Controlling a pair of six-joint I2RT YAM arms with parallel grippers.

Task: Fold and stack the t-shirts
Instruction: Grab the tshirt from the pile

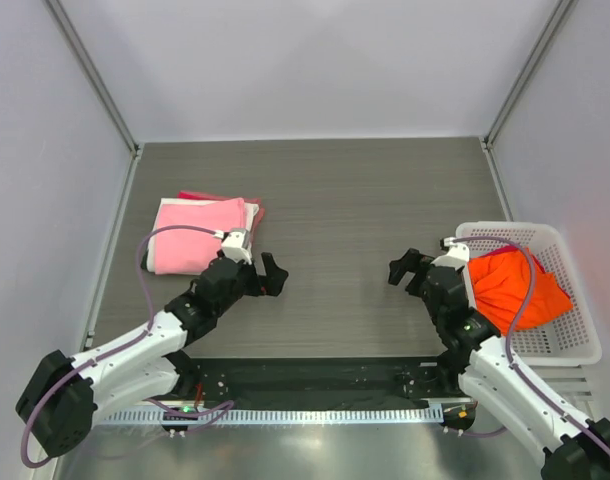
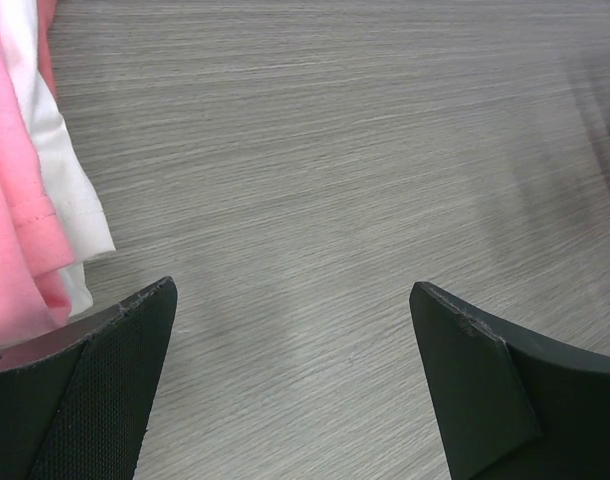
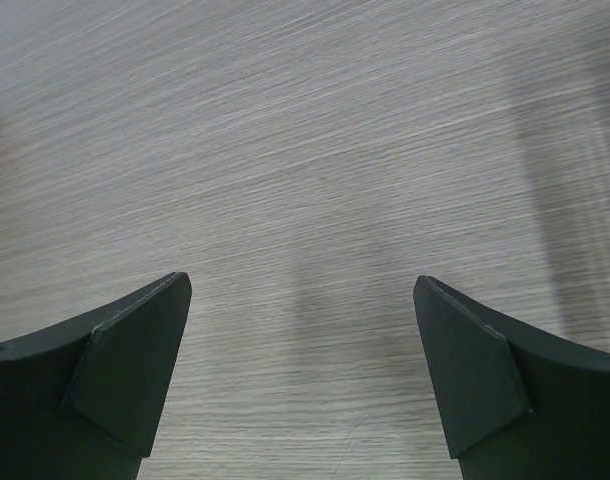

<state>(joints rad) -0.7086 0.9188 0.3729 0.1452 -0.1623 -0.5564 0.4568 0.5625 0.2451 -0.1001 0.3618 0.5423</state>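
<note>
From above, the left claw (image 1: 266,279) hangs spread and empty just right of a folded stack (image 1: 207,228) topped by the pink shirt (image 1: 190,235), with a red shirt (image 1: 258,211) peeking out beneath. The right claw (image 1: 408,271), also spread and empty, sits just left of the basket (image 1: 545,233), where the orange shirt (image 1: 513,288) lies crumpled. That shirt looks like the next one to fold. The right claw should reach over the basket rim, pinch a top fold rather than the lattice, and lift it clear of the wall.

At the left wrist, the fingers (image 2: 105,380) stand wide over bare tabletop (image 2: 335,150). The pink shirt and a white shirt (image 2: 70,170) lie to the claw's left, untouched. This claw is best kept off the stack.

At the right wrist, the fingers are wide apart with only tabletop between them, a good spot to spread the orange shirt flat.
</note>
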